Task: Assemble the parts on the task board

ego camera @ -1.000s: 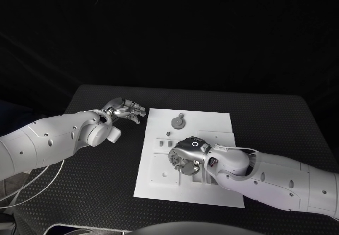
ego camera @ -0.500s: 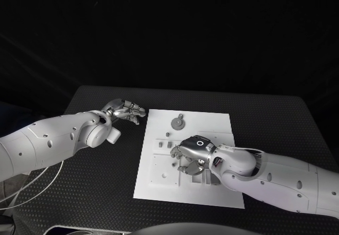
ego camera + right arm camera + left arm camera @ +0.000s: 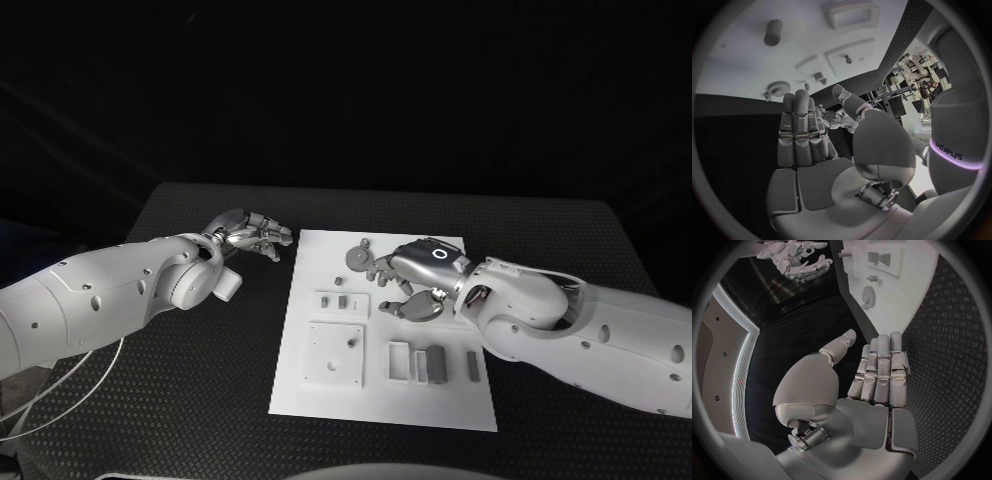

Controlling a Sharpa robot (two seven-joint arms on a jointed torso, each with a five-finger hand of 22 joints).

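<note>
Fingers spread and holding nothing, my right robot hand (image 3: 408, 281) should settle squarely over the round grey toothed part (image 3: 361, 253) at upper centre of the white task board (image 3: 332, 400) before closing.

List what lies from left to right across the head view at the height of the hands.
Left hand → left edge of the task board → round grey part → right hand.
</note>
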